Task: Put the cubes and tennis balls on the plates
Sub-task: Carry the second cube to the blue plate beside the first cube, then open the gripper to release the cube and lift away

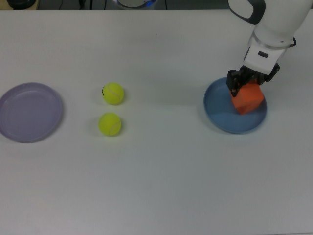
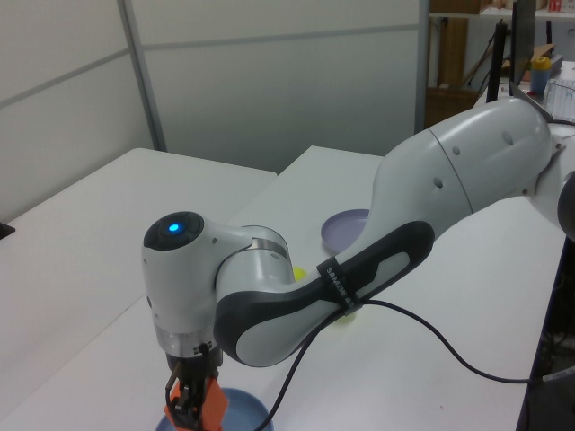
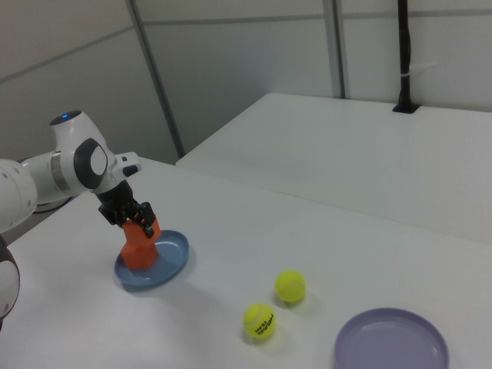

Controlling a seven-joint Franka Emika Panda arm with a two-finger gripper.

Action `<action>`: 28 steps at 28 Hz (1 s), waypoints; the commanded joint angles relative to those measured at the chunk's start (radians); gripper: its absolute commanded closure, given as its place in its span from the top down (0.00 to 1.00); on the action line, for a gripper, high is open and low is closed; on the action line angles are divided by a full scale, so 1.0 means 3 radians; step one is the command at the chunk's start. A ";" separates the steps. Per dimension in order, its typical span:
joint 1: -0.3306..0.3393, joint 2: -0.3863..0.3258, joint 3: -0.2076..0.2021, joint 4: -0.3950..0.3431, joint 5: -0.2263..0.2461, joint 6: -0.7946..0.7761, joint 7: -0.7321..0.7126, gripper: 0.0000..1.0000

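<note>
Pinching a cube (image 1: 247,98) with my gripper (image 1: 249,84) over the blue plate (image 1: 220,117). It looks hard and light, so flat sides are best to squeeze.

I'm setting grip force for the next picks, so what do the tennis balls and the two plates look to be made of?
The tennis balls look felt-covered: a fuzzy, dull yellow-green with pale seams. The blue plate and the lavender plate look like smooth hard plastic with a soft sheen and even colour, though glazed ceramic cannot be ruled out.
</note>
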 commanded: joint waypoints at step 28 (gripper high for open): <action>0.0044 -0.0437 -0.0121 -0.0132 -0.0016 -0.0352 0.0017 1.00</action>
